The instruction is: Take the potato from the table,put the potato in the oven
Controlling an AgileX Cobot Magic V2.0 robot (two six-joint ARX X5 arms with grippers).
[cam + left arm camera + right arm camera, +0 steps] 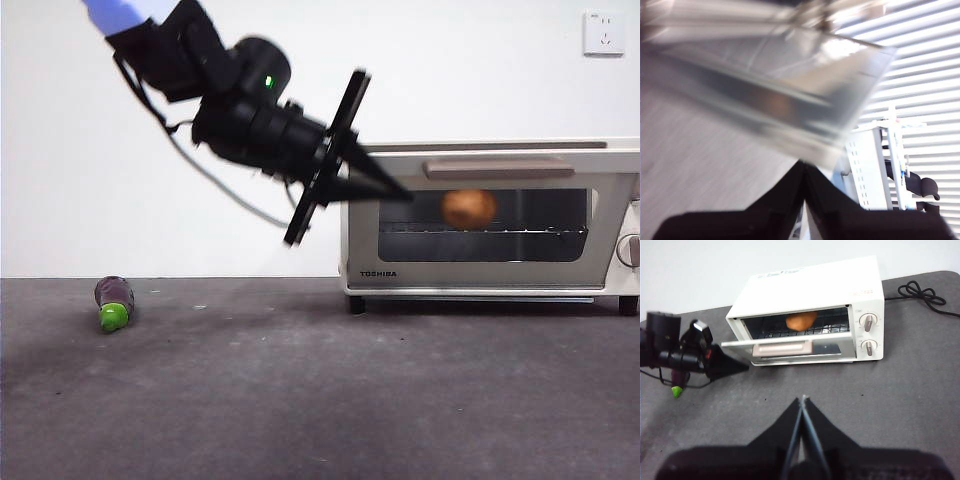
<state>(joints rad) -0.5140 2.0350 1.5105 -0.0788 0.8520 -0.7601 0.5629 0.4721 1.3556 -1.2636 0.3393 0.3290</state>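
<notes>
The orange-brown potato (468,208) (801,320) lies on the wire rack inside the cream-white oven (620,160) (810,285), seen through the glass. The oven's door (785,346) stands partly open, tilted outward. My left gripper (398,190) (744,368) is shut and empty, with its tip at the door's left edge. In the left wrist view the shut left gripper (804,166) points at the blurred door (790,75) close ahead. My right gripper (802,401) is shut, holds nothing and hangs high over the table (320,400) in front of the oven.
A small purple eggplant (113,303) (676,390) with a green cap lies on the table at the far left. The oven's black cable (920,292) coils behind it on the right. A wall socket (603,33) is at the upper right.
</notes>
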